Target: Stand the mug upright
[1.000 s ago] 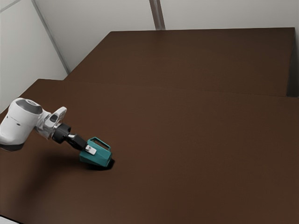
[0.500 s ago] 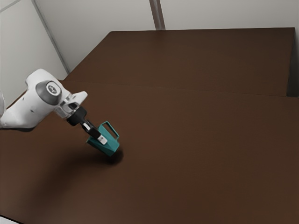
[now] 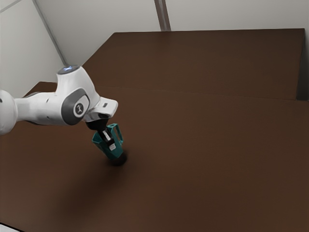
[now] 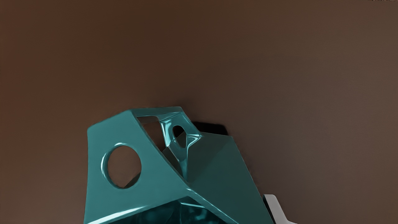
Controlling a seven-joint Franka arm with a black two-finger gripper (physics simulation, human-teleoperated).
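In the exterior view my gripper is shut on the teal mug, which moves with it. The mug leans, its open end up toward the exterior view's left and its base down over a dark shadow; whether the base touches the table is unclear. Its handle sticks up on the far side from the arm. In the wrist view the angular mug lies across my gripper, with one pale finger against its side; the other finger is hidden by the mug.
A brown table stretches out around the mug. Another brown surface lies farther back, before pale walls. The arm reaches in from the exterior view's left.
My hand has risen and swung to a steeper, more downward pitch, shifting toward the exterior view's right. The mug has turned with it from lying nearly flat to leaning, open end raised.
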